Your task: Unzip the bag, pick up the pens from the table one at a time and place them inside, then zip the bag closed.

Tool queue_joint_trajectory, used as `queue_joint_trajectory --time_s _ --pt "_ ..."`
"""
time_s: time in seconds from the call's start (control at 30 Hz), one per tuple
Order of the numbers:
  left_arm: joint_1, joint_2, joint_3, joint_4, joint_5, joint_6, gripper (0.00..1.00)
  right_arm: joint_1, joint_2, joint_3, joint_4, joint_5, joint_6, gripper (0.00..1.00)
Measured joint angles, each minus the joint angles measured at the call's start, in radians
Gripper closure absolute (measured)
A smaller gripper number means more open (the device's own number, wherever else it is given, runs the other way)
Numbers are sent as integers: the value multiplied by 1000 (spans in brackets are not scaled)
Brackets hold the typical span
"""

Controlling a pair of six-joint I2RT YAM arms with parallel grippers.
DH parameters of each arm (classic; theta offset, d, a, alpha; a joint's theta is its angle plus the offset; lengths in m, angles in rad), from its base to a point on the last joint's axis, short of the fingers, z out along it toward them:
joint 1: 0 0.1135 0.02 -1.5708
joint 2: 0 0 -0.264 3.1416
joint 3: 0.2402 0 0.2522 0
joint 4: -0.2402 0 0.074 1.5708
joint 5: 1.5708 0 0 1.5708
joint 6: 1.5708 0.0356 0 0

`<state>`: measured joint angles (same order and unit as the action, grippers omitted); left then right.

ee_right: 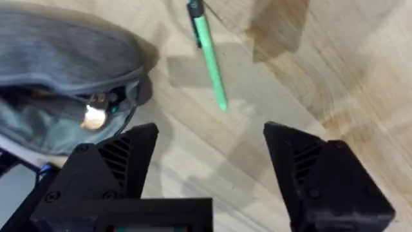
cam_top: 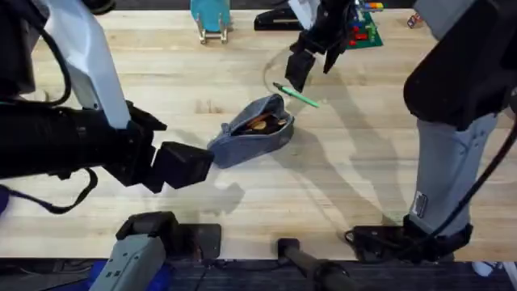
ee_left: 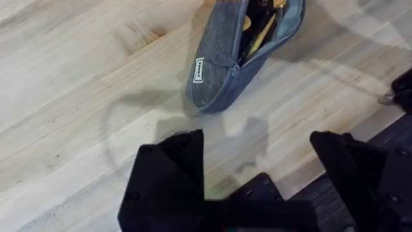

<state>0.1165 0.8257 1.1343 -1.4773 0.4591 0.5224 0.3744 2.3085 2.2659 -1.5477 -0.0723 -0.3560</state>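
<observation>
1. Your table (cam_top: 242, 202) is light wood plank with clear grain, filling most of the overhead frame.
2. The bag (cam_top: 254, 129) lies at centre, unzipped, with orange showing inside.
3. A green pen (cam_top: 296, 94) lies on the wood just beside the bag's upper right end.
4. Your right gripper (cam_top: 307, 61) hangs above that pen at upper centre, fingers spread wide, empty.
5. Your left gripper (cam_top: 184, 165) sits just left of the bag, fingers wide, holding nothing.
6. Along the top edge you see a blue stand (cam_top: 212, 20), a black stapler (cam_top: 275, 20) and a green board (cam_top: 367, 28).
</observation>
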Motion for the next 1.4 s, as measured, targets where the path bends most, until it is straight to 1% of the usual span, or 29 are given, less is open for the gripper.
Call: queue_joint_trajectory --time_s 0.13,0.33,0.7,0.93,1.07,1.2,1.4 --pt "0 0 0 0 0 0 6 0 0 -60 69 10 24 5" --pt "0 0 0 0 0 0 6 3 0 -116 178 21 61 5" --pt "0 0 0 0 0 0 6 23 0 -257 314 35 125 5" --pt "0 0 0 0 -2 0 4 55 -34 -360 418 115 199 5" --pt "0 0 0 0 -9 0 5 63 -70 -424 476 129 227 5" --pt "0 0 0 0 -10 0 5 66 -93 -465 506 131 241 5" --pt "0 0 0 0 -11 0 6 67 -104 -486 517 132 256 13"
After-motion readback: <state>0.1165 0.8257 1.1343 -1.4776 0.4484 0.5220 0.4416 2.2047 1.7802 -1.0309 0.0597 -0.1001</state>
